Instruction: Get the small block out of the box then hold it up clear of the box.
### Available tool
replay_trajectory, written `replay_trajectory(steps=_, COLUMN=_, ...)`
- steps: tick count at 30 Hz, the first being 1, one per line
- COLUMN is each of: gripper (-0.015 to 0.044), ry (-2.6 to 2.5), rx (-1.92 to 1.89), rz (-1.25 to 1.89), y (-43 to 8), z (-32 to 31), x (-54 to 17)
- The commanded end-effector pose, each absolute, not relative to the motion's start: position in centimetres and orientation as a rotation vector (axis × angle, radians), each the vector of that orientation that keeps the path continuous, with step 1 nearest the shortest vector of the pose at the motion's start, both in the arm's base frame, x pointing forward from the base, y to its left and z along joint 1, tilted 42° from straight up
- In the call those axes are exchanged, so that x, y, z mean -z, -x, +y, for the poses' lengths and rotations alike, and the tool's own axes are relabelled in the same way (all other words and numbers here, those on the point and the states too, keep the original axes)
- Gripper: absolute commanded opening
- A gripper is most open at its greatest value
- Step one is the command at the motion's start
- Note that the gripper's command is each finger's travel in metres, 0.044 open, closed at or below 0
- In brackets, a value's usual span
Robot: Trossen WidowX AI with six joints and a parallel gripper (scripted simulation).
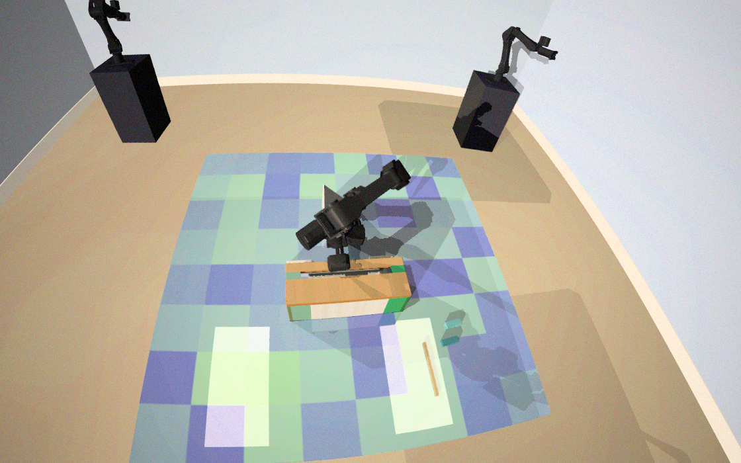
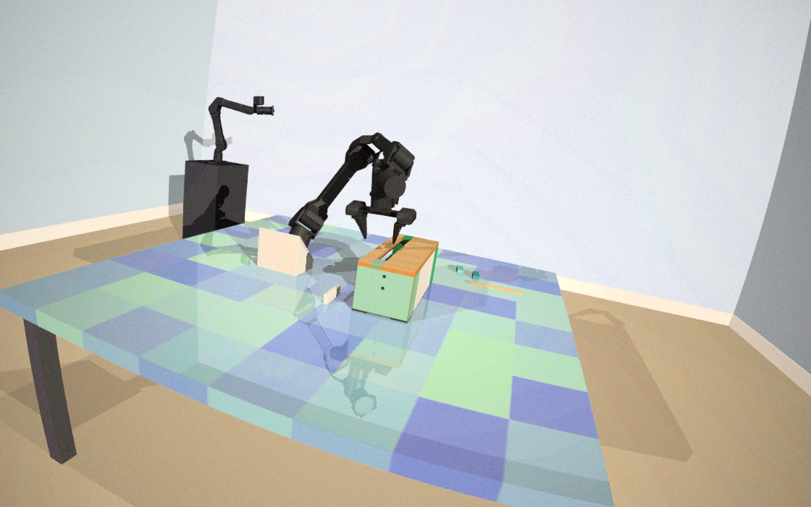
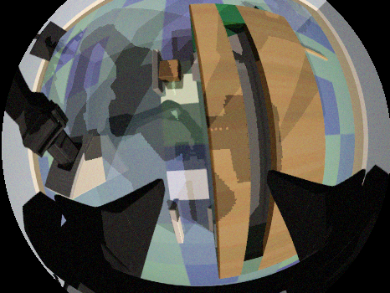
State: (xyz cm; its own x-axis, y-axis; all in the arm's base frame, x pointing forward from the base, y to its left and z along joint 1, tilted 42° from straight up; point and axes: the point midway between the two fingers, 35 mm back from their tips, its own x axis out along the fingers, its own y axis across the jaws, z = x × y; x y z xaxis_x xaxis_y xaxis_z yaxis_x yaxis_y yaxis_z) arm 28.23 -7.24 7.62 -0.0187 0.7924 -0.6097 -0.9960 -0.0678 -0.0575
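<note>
The box (image 1: 341, 290) (image 2: 382, 298) (image 3: 301, 96) stands upright on the table, with a wooden top and a long slot in it. In the wrist view a small orange-brown block (image 3: 169, 70) sits on the table outside the box, on the arm's side near the dark green end. It lies between a short grey upright guide (image 3: 156, 71) and the box wall. The block is hidden in the top and exterior views. My gripper (image 2: 380, 239) (image 3: 217, 182) is open and empty above the box's arm-side top edge, one fingertip over the slot, the other outside the box. The block is beyond the fingertips.
Another short pale guide (image 2: 330, 293) (image 3: 178, 226) stands beside the box's light green end. A pale wedge-shaped panel (image 2: 281, 250) (image 3: 89, 176) stands by the arm's base. Two teal blocks (image 1: 452, 323) (image 2: 475, 274) and a thin wooden stick (image 1: 430, 369) (image 2: 497, 287) lie beyond the box.
</note>
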Motion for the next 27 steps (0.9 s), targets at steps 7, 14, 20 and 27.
replay_trajectory(steps=7, gripper=0.04, ry=0.569, rx=-1.548, rz=0.456, y=-28.0, z=-8.1, x=-7.3)
replay_trajectory(steps=14, gripper=0.0285, ry=0.354, rx=-1.416, rz=0.685, y=-27.9, z=-7.6, x=-8.2)
replay_trajectory(steps=20, gripper=0.0285, ry=-0.029, rx=-1.132, rz=1.016, y=-27.7, z=-6.5, x=-9.9)
replay_trajectory(steps=27, gripper=0.0285, ry=-0.494, rx=-0.738, rz=1.295, y=-27.3, z=-5.2, x=-11.8)
